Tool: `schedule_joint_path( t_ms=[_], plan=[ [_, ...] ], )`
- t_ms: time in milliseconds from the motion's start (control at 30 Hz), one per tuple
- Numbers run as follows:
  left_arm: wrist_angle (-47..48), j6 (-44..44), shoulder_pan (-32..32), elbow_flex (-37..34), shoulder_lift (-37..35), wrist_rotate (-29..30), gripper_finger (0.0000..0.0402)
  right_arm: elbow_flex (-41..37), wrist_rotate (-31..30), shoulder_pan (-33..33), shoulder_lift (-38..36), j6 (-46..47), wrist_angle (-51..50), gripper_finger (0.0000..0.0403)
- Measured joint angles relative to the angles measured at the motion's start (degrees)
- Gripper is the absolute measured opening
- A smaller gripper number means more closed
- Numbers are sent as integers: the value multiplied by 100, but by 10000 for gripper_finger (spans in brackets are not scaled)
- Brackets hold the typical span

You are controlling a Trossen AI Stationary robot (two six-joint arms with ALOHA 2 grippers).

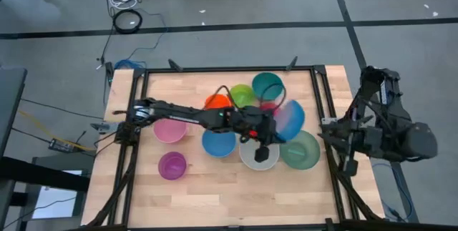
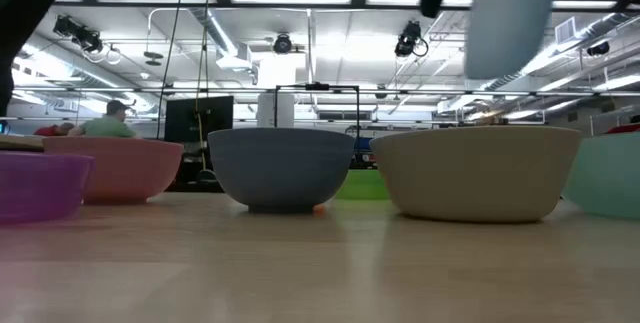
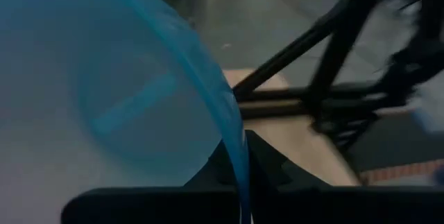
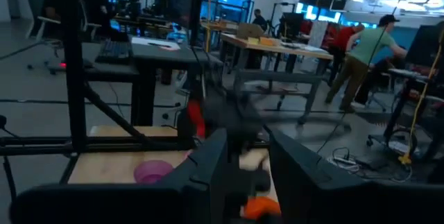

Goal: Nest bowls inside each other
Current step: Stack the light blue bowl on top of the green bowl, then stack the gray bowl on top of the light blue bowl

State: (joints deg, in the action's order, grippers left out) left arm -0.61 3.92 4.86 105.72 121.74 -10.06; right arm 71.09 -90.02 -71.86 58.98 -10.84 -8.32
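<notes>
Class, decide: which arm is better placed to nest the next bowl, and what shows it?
Left. Its gripper is shut on the light blue bowl, held tilted above the white bowl and green bowl. The right gripper waits empty at the table's edge.

A robotics lab or open workshop hall — high ceiling with long white strip lights and hanging black cameras, grey concrete floor strewn with black cables, wooden workbenches holding monitors, people standing about.
</notes>
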Motion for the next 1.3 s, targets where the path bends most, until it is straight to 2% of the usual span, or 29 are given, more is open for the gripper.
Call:
schedule_joint_path(
  t_ms=[167,400,767,1067,1300],
  plan=[
    [103,241,58,526,587,-215,8,0,-18,-17,52,-397,337,96],
    [294,616,51,790,1028,-31,8,-1,1,-19,70,-399,351,96],
    [280,681,51,802,1087,56,12,0,0,-19,67,-443,332,96],
    [211,724,53,802,1085,51,64,-1,0,-17,66,-441,329,96],
    [132,874,55,802,1085,-119,72,-2,0,-17,66,-439,313,96]
  ],
)
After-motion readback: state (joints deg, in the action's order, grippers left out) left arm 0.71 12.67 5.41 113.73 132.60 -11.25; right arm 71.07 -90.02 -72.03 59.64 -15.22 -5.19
